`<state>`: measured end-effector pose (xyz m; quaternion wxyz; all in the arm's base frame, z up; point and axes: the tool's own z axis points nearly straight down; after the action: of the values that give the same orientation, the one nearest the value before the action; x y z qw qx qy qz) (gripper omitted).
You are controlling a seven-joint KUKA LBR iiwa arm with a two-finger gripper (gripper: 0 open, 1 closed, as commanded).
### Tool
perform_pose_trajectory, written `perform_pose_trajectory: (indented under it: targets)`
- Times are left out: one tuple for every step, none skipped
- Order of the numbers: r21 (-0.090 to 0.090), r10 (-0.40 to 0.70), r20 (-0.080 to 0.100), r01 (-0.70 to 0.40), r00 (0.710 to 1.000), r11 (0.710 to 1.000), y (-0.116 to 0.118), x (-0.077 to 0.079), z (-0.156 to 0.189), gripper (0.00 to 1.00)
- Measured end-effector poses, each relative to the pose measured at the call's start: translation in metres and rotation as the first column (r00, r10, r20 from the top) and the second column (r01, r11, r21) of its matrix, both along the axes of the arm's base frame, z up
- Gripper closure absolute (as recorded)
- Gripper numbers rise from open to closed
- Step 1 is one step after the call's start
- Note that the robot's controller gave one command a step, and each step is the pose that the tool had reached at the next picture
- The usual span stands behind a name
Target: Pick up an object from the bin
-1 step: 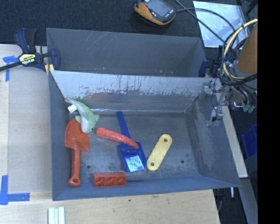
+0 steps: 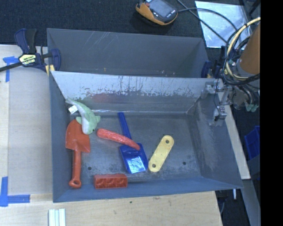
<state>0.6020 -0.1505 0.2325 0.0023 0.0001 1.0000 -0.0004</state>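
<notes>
The gripper hangs by the right wall of the bin, over none of the things, and I cannot tell whether it is open or closed. Nearest it, on the bin floor right of centre, lies a flat yellow bar, just beside a blue scraper. The bar looks like light, stiff, smooth plastic; I'd pinch it across its narrow middle.

Arm runs off top-right, mostly cut. Orange sausage-shaped toy lies across blue brush, hiding the foot of the handle. Pale green piece covers the blade tip of red shovel. Orange-black gadget clipped at top.
</notes>
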Motion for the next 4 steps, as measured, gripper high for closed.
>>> perform_pose_trajectory:
  targets:
    - [0.0,0.208,-0.002,-0.208,0.978,0.978,0.048,-0.02,-0.112,0.0]
    - [-0.005,0.501,0.005,-0.501,0.865,0.865,0.108,-0.008,-0.071,0.0]
    - [-0.001,0.591,-0.002,-0.591,0.807,0.807,0.11,-0.045,-0.115,0.0]
    - [-0.008,0.857,0.002,-0.857,0.515,0.515,0.114,-0.032,-0.163,0.0]
